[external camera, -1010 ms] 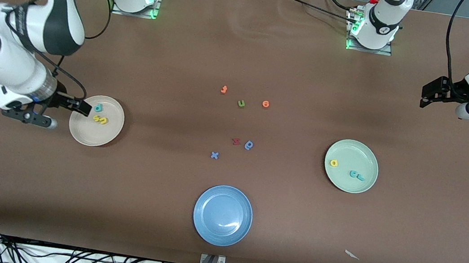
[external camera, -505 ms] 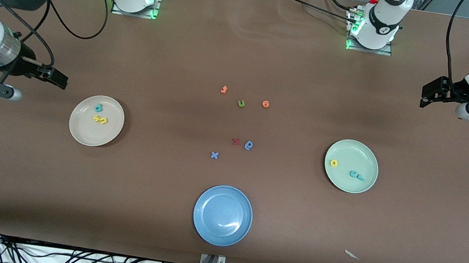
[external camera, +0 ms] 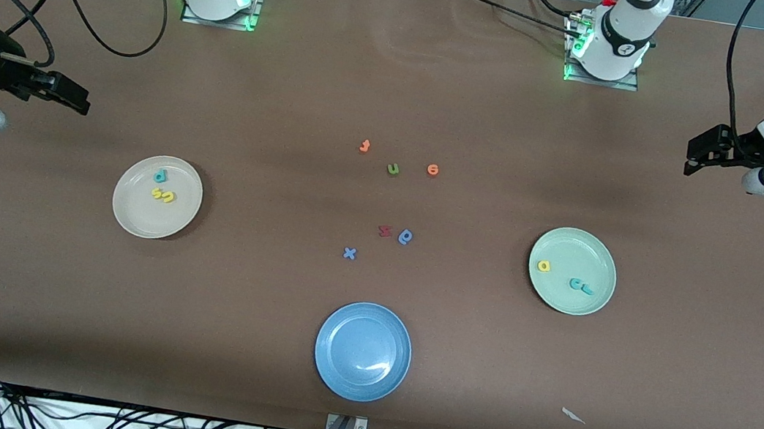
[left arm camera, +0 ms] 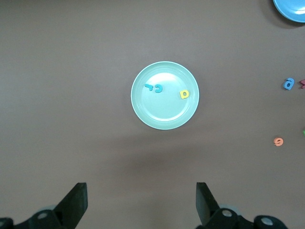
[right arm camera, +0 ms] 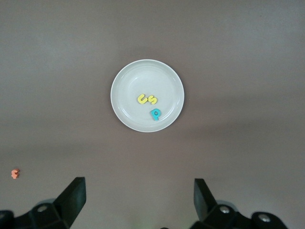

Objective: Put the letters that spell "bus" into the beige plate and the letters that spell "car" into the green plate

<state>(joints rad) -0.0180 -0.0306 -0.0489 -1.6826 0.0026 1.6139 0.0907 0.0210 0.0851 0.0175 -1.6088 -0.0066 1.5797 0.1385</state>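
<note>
The beige plate (external camera: 145, 216) lies toward the right arm's end and holds a teal b (external camera: 159, 176), a yellow s (external camera: 156, 194) and a yellow u (external camera: 168, 197). My right gripper (external camera: 76, 100) hangs open and empty over bare table beside that plate; its wrist view shows the plate (right arm camera: 133, 86) well clear of the gripper (right arm camera: 139, 198). The green plate (external camera: 573, 251) holds a yellow a (external camera: 543, 266), a teal c (external camera: 575, 283) and a teal r (external camera: 586, 289). My left gripper (external camera: 692, 158) waits open and empty over the left arm's end, the plate (left arm camera: 162, 112) ahead of it.
Loose letters lie mid-table: two orange ones (external camera: 364, 146) (external camera: 433, 169), an olive u (external camera: 393, 169), a red one (external camera: 385, 230), a darker blue one (external camera: 405, 237) and a blue x (external camera: 349, 253). A blue plate (external camera: 358, 381) sits nearest the front camera. A paper scrap (external camera: 573, 415) lies nearby.
My right gripper has lifted away from the beige plate's rim and drawn back toward the right arm's end of the table. The left arm and all letters have stayed put.
</note>
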